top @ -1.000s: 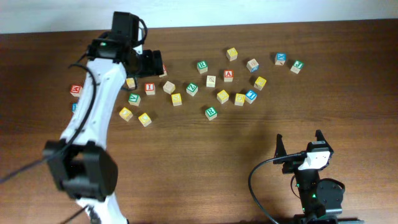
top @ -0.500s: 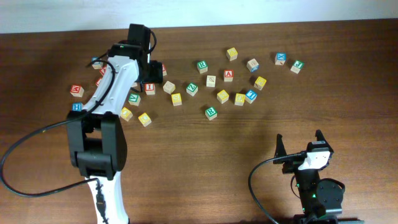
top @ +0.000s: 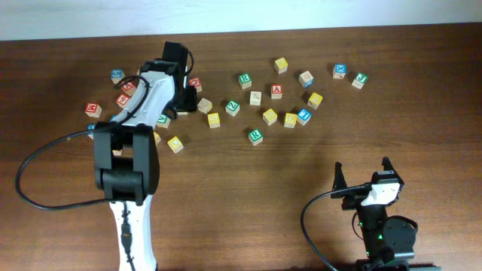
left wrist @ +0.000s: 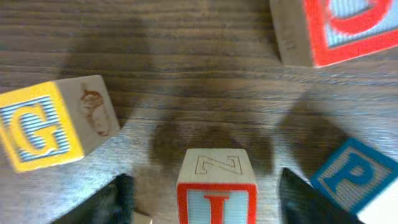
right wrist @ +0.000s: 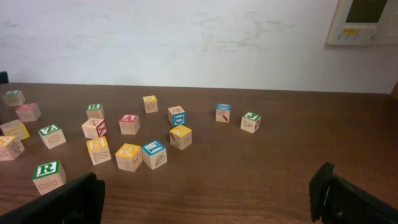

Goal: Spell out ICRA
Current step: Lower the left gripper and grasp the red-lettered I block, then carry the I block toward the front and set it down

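Lettered wooden blocks lie scattered across the far part of the brown table [top: 248, 196]. My left gripper [top: 183, 102] is lowered over the red I block [left wrist: 217, 186]. In the left wrist view the block stands between the two dark fingers [left wrist: 118, 199] with a gap on each side, so the gripper is open around it. From overhead the gripper hides this block. A red A block [top: 276, 91] and a green R block [top: 255, 136] lie to the right. My right gripper [top: 363, 175] rests open and empty at the near right.
Close around the I block are a yellow G block [left wrist: 53, 124], a blue P block [left wrist: 354, 180] and a red-framed block [left wrist: 336, 28]. More blocks spread right as far as a green one [top: 360, 80]. A wall panel [right wrist: 367, 22] hangs behind the table.
The left arm has come down onto the I block, and its jaws have narrowed. The right arm has not moved.
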Tool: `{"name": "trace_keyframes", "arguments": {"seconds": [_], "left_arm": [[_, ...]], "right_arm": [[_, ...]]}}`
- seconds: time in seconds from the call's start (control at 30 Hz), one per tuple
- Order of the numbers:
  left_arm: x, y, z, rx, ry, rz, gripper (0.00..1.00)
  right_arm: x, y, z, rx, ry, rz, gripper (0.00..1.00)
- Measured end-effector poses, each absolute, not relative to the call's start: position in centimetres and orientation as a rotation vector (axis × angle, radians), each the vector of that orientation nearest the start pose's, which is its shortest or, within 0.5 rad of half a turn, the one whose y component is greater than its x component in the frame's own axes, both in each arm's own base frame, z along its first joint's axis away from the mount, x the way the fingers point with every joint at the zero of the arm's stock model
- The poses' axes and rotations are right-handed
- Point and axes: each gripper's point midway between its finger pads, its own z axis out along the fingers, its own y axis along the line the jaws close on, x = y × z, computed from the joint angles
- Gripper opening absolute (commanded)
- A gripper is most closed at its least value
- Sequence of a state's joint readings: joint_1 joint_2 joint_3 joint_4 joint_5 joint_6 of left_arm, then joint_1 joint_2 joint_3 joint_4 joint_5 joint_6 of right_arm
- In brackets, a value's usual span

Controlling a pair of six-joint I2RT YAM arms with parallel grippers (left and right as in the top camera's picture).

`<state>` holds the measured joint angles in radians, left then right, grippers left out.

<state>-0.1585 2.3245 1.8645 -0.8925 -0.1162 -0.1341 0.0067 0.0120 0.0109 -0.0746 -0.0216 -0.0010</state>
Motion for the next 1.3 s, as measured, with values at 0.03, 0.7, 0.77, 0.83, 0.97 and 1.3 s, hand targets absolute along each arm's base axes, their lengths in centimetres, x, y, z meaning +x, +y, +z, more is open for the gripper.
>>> {"name": "trace_keyframes", "arguments": {"seconds": [0.03,0.7,0.77,0.83,0.97,1.3], "left_arm": [[49.6,-6.0,0.8,0.018,2.913,0.116,0.58],[49.2,-6.9,0.8,0.032,2.938,0.039,0.27],[48.4,-6.8,1.4,0.033,2.979,0.048,0.26],[48.6,-6.9,3.6,0.033,2.986,0.045,0.25],[47.6,-8.6,7.5,0.041,3.017,-0.111,0.24],[39.6,-8.6,25.2,-0.003,2.825,-0.293,0.23]], "right_arm": [[24.6,0.5,15.8,-0.023,1.646,0.022,0.98],[24.6,0.5,15.8,-0.023,1.646,0.022,0.98],[24.6,0.5,15.8,-0.022,1.646,0.022,0.98],[24.6,0.5,15.8,-0.022,1.646,0.023,0.98],[24.6,0.5,15.8,-0.023,1.646,0.022,0.98],[24.6,0.5,15.8,-0.022,1.646,0.022,0.98]]}}
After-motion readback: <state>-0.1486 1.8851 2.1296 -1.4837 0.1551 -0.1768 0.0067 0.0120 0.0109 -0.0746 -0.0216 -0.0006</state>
